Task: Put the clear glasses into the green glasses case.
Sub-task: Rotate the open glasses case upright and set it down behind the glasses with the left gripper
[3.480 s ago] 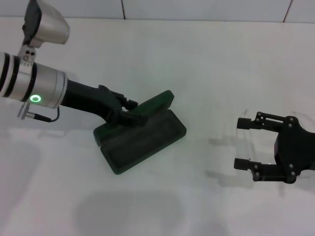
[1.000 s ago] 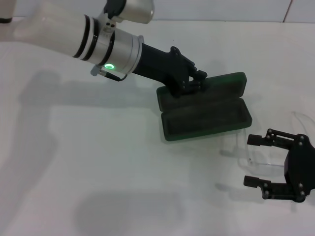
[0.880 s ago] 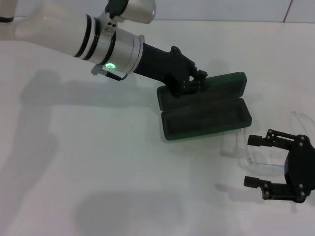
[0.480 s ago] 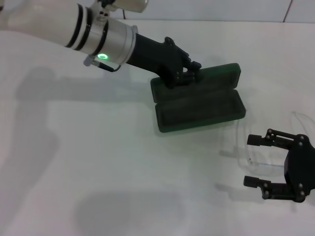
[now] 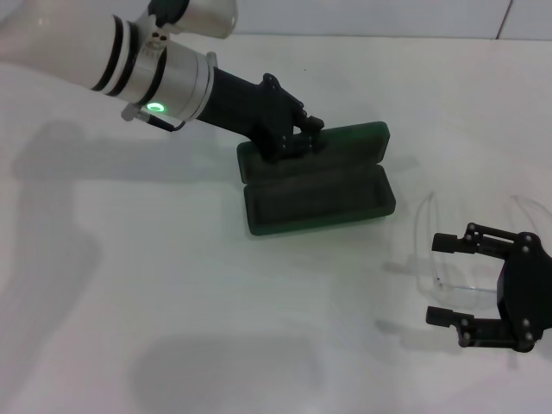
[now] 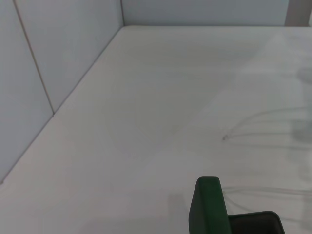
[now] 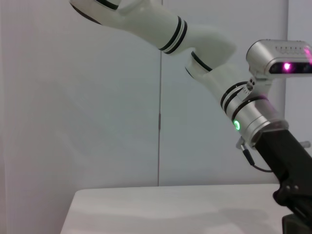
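over the tabletop (image 5: 259,345) the left gripper (image 5: 297,138), fingers pinching the open case's (image 5: 315,194) lid, has carried it away from the glasses (image 5: 431,250), which the right gripper's (image 5: 442,279) spread fingers hover well above.

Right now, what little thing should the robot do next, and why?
Probably set the case down and open the left gripper. The right gripper's fingers are open well above the clear glasses, which lie on the table apart from the green glasses case. The case is open, and the left gripper is shut on its lid, so it looks ready to be set down for them.
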Robot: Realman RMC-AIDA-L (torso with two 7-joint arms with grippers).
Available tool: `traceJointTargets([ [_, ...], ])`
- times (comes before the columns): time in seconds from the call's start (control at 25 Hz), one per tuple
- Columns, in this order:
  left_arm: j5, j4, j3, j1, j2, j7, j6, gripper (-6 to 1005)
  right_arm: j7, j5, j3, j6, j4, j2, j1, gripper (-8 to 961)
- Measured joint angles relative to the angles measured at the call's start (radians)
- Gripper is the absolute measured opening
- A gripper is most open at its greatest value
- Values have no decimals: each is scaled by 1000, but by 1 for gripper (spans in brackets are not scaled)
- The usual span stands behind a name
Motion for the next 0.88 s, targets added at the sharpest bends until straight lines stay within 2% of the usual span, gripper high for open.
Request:
traceJointTargets([
  [0.88,-12,133,0,5,-5,83,-52,289,-12,-1,0,9,-1,-2,3,733],
])
